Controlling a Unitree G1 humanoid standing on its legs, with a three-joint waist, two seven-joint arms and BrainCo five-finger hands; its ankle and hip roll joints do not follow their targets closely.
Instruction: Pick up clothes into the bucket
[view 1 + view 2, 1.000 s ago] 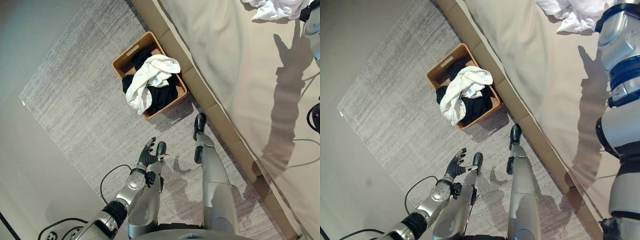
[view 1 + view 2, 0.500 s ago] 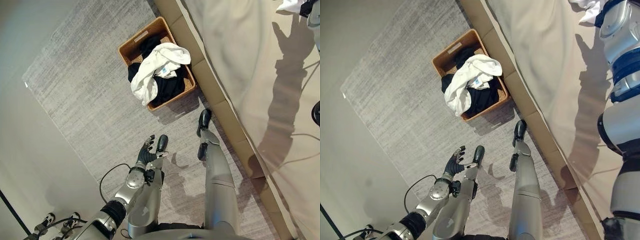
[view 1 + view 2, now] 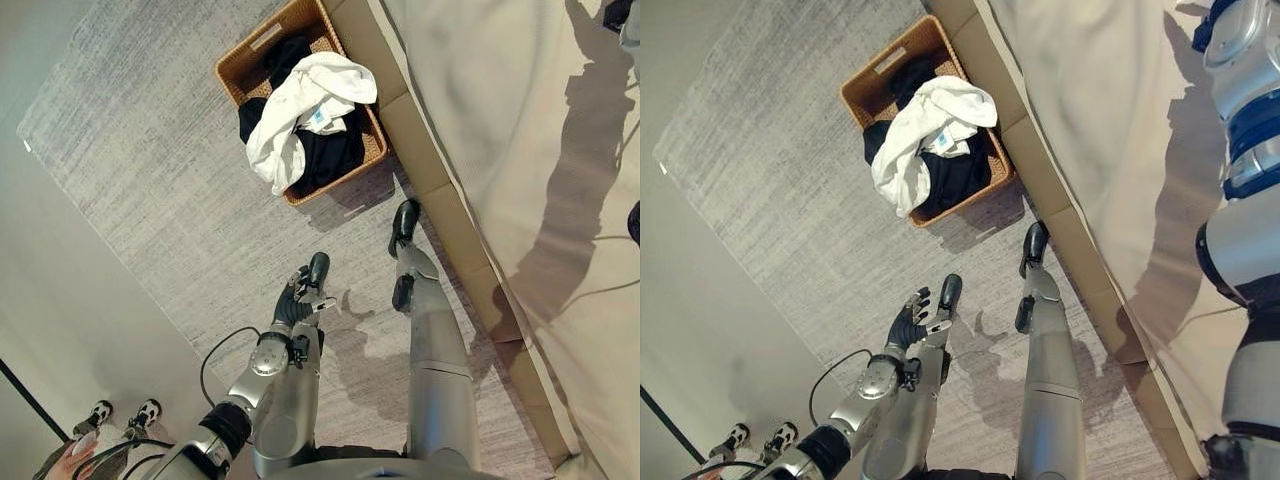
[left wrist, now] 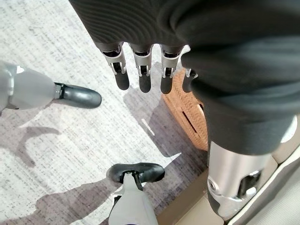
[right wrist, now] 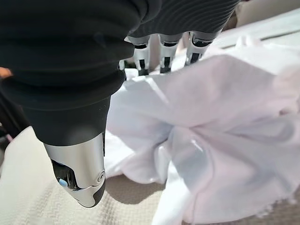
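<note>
A woven brown basket (image 3: 228, 82) stands on the rug beside the bed base. A white garment (image 3: 300, 110) drapes over black clothes (image 3: 335, 158) inside it and hangs over one rim. My left hand (image 3: 292, 303) hovers open and empty above the rug, well short of the basket; its straight fingers (image 4: 140, 70) point toward the basket's wall (image 4: 190, 110). My right hand (image 5: 165, 49) is stretched over the bed, with straight fingers tucked behind a crumpled white cloth (image 5: 215, 126) and the thumb held apart.
A beige bed cover (image 3: 520, 120) with a tan base (image 3: 430, 190) runs along the right. The grey rug (image 3: 150, 190) spreads to the left, with bare floor beyond. A person's shoes (image 3: 100, 415) and hand (image 3: 65, 462) show at the lower left.
The camera has shifted: the basket now sits higher in view and the bed's white cloth has slid out at the top. A person's shoes have come in at the lower left. Left hand barely moved.
</note>
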